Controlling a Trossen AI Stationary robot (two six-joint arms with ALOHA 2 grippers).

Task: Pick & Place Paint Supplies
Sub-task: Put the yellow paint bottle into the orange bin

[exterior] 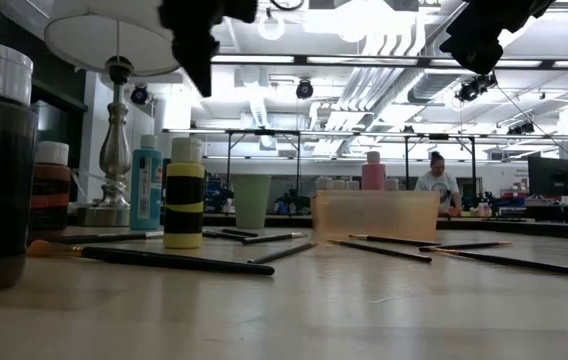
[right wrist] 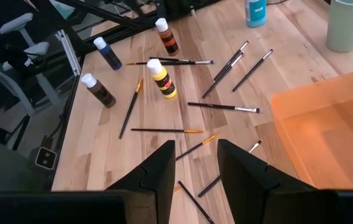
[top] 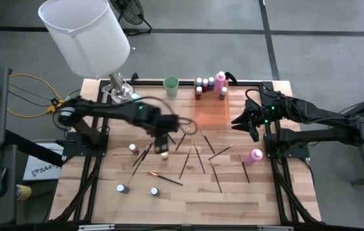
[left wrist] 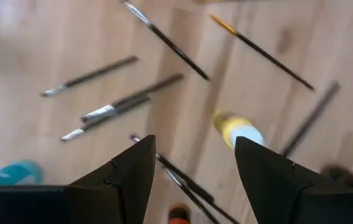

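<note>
Several dark-handled paintbrushes lie scattered flat on the wooden table. Small capped paint bottles stand upright among them: a yellow one, a brown one and a blue one. A pink bottle stands upright near the right edge. My left gripper hangs open above the yellow bottle, fingers pointing steeply down and touching nothing. My right gripper waits open in the air at the table's right, beside the orange tray.
A lamp with a large white shade and silver base stands at the far left. A green cup stands along the far edge, and a cluster of bottles stands in the far part of the tray. A teal bottle stands near the lamp.
</note>
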